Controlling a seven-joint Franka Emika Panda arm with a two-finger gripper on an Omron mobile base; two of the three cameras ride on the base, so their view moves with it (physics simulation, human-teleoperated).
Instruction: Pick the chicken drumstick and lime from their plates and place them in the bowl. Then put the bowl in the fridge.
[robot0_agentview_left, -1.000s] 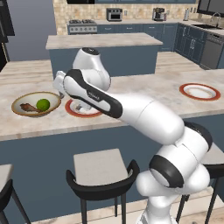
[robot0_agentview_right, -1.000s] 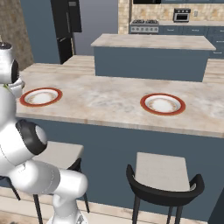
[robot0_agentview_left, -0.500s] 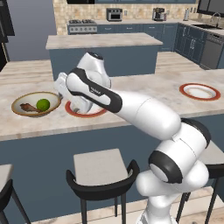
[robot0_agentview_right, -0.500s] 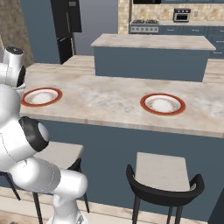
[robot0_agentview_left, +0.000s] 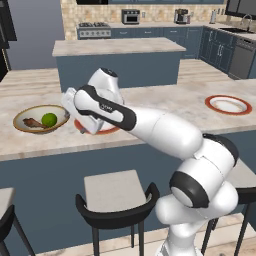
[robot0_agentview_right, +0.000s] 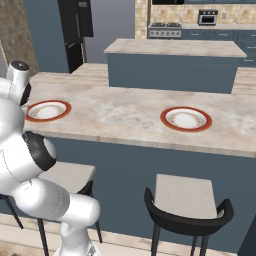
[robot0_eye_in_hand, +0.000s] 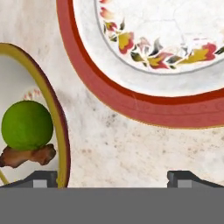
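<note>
While the gripper (robot0_eye_in_hand: 112, 177) hangs over the counter (robot0_agentview_left: 150, 102) with its jaws spread wide and nothing between them, the lime (robot0_agentview_left: 49, 119) and drumstick (robot0_agentview_left: 33, 122) lie together in the bowl (robot0_agentview_left: 25, 116) at the counter's left end. From the hand view, the left fingertip stands over the bowl's rim and the right one over bare marbled stone by the red edge of the near plate (robot0_eye_in_hand: 131, 105); bowl and plate sit just beside each other, apart. There the lime (robot0_eye_in_hand: 26, 124) touches the drumstick (robot0_eye_in_hand: 26, 156), both close to the bowl's (robot0_eye_in_hand: 61, 131) rim on the plate side. From the left base view, that plate (robot0_agentview_left: 107, 130) is partly hidden by the arm. A second plate (robot0_agentview_left: 228, 104) lies well apart toward the right end, with open counter between. The fridge (robot0_agentview_right: 75, 35) stands dark beyond the counter's far left corner, past open floor beside the island (robot0_agentview_right: 175, 62). Stools (robot0_agentview_right: 187, 207) line the near edge.
</note>
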